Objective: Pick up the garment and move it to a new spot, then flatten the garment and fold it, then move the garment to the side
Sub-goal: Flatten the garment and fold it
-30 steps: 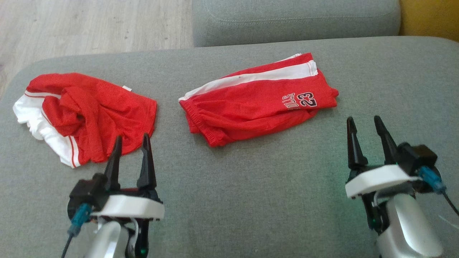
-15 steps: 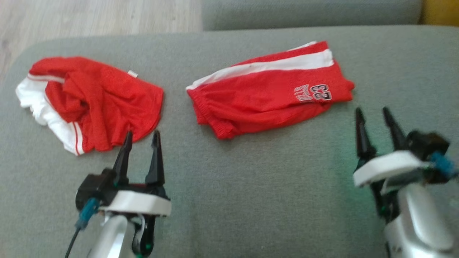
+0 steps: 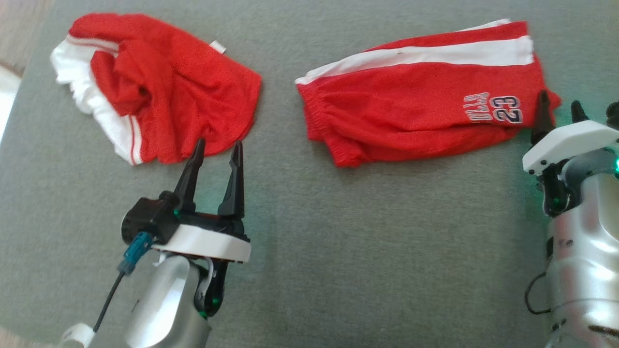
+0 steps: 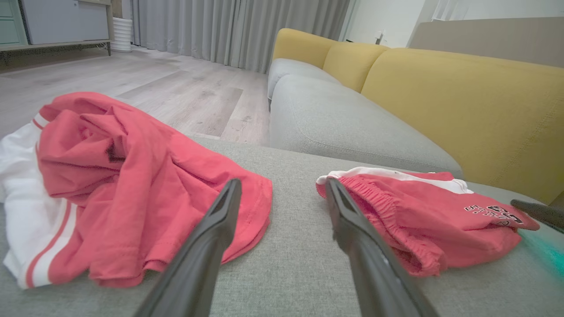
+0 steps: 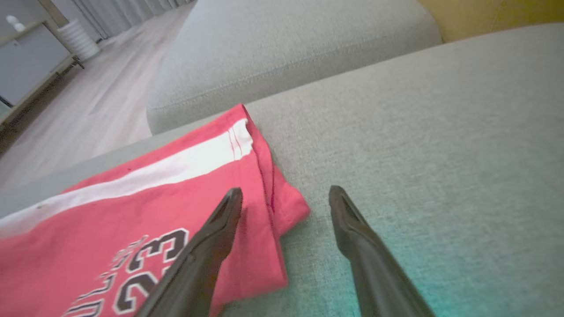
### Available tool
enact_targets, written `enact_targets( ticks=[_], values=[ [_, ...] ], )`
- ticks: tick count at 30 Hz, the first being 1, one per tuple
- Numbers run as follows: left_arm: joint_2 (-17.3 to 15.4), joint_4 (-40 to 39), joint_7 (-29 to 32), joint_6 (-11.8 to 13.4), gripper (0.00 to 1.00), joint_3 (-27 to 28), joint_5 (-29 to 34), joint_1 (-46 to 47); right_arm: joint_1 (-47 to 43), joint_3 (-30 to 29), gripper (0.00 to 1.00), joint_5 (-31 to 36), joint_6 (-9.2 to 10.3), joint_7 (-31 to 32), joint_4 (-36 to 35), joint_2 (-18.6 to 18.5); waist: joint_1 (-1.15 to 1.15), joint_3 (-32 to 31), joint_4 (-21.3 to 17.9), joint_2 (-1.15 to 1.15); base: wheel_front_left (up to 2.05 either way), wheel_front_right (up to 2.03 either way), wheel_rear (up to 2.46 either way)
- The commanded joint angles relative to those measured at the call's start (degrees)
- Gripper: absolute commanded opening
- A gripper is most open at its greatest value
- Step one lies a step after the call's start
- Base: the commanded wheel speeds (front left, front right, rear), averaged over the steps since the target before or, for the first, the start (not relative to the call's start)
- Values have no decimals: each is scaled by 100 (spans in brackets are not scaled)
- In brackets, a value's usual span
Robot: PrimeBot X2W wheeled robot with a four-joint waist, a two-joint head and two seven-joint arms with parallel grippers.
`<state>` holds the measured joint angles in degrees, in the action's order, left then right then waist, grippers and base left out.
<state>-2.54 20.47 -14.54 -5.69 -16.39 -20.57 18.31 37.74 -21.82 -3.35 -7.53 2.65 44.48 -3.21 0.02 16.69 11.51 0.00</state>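
Two red garments lie on the grey cushion (image 3: 367, 251). At the left is a crumpled red and white garment (image 3: 169, 87) (image 4: 123, 176). At the right lie folded red shorts (image 3: 411, 106) (image 4: 423, 215) (image 5: 132, 207) with a white stripe and the number 23. My left gripper (image 3: 217, 143) (image 4: 282, 182) is open, its tips just short of the crumpled garment's near hem, holding nothing. My right gripper (image 3: 559, 99) (image 5: 285, 190) is open too. Its left finger stands over the shorts' right corner and its right finger over bare cushion.
A second grey seat cushion (image 5: 286, 48) and yellow backrests (image 4: 440, 97) stand beyond the garments. Wooden floor (image 4: 154, 88) lies past the cushion's far left edge. Bare cushion stretches between my two arms and in front of the garments.
The head camera has tipped down and closer, so the whole picture shifted. My right gripper has moved forward to the shorts' right corner. Both grippers stay open.
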Motion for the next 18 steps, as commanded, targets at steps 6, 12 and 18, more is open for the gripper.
enact_targets(
  ticks=[6,12,18],
  values=[
    [-35,-154,-46,5,100,-5,-152,325,588,-483,100,798,4,137,677,33,-2,231,293,0,0,0,0],
    [-34,-199,-46,82,100,-92,-236,388,823,-558,0,1097,4,-65,1206,33,-2,275,320,0,0,0,0],
    [-34,-199,-46,119,100,-96,-243,387,1007,-389,0,1176,4,-536,1416,33,-2,245,193,0,0,0,0]
  ],
)
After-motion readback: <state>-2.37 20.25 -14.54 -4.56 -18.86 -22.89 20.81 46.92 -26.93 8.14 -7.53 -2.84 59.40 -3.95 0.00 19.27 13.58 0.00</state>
